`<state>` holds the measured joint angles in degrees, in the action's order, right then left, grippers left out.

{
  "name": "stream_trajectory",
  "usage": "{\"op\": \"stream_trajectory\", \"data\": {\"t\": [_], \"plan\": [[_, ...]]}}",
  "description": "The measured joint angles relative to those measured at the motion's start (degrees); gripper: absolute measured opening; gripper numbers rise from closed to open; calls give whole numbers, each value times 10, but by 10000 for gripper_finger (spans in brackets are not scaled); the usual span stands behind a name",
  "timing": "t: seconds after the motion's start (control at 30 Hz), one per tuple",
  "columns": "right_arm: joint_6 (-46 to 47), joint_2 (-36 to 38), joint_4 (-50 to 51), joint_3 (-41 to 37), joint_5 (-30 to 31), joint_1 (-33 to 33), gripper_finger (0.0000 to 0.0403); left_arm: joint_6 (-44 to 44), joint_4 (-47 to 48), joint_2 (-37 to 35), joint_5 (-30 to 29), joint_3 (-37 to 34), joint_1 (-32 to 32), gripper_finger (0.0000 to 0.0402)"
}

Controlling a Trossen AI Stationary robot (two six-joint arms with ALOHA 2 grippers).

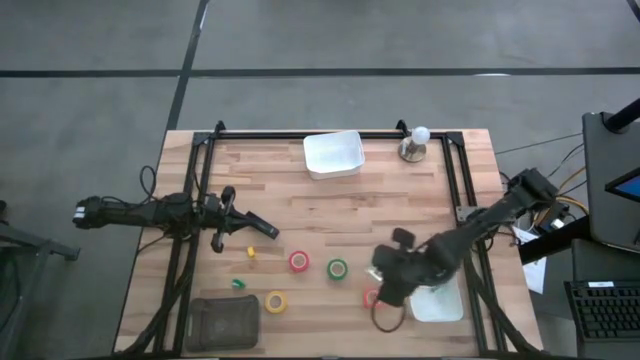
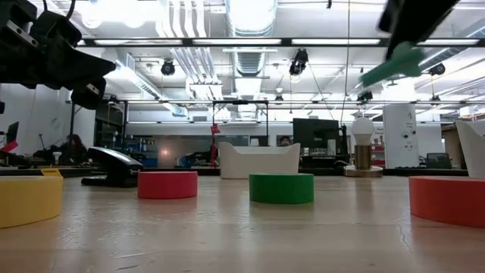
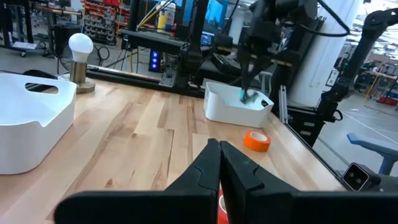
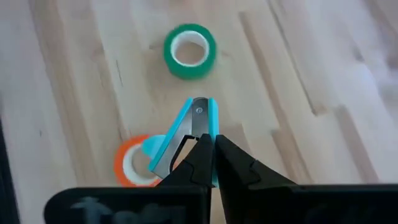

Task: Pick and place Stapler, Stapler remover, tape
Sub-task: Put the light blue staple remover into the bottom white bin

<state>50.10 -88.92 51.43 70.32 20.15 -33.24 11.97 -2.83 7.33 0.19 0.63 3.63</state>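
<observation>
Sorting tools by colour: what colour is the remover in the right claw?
Light blue remover, clearest in the right wrist view.

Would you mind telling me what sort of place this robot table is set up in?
Most likely a robotics lab or workshop. The low view shows an open ceiling with ducts and strip lights and monitors behind the wooden table; the left wrist view shows stocked shelving beyond it.

You see the blue staple remover (image 4: pixel 186 134) pinched in the right gripper (image 4: pixel 210 163) at the right wrist view's centre, above a red tape roll (image 4: pixel 127 167). The green roll (image 4: pixel 189 51) lies flat at upper centre. In the high view, the yellow roll (image 1: pixel 275 301) sits lower left and the black stapler (image 1: pixel 262 228) left of centre.
</observation>
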Motion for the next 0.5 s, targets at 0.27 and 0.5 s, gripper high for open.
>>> {"op": "stream_trajectory", "data": {"t": [0.27, 0.5], "plan": [[146, 45, 159, -1, 21, -71, 8, 0, 4, 0, 0, 0, 0, 7], [254, 48, 251, -9, 18, -125, 8, 0, 4, 0, 0, 0, 0, 7]]}}
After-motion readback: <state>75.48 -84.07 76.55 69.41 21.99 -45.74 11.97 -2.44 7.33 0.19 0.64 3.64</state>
